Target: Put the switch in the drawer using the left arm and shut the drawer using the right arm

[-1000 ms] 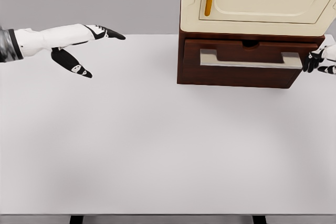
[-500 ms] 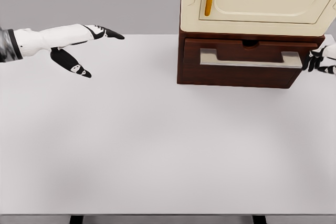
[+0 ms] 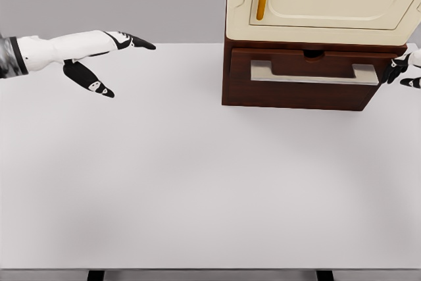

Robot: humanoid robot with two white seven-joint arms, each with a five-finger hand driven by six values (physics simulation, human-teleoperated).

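Left hand [image 3: 99,54] is hovering open far left of the drawer [image 3: 309,83]; right hand [image 3: 406,70], grip unclear, is risking slipping past its corner.

wall: plain grey | table [image 3: 197,182]: white, matte | light: soft, even

Cabinet [image 3: 316,4] on table [image 3: 197,182], far right; drawer [image 3: 309,77] below.
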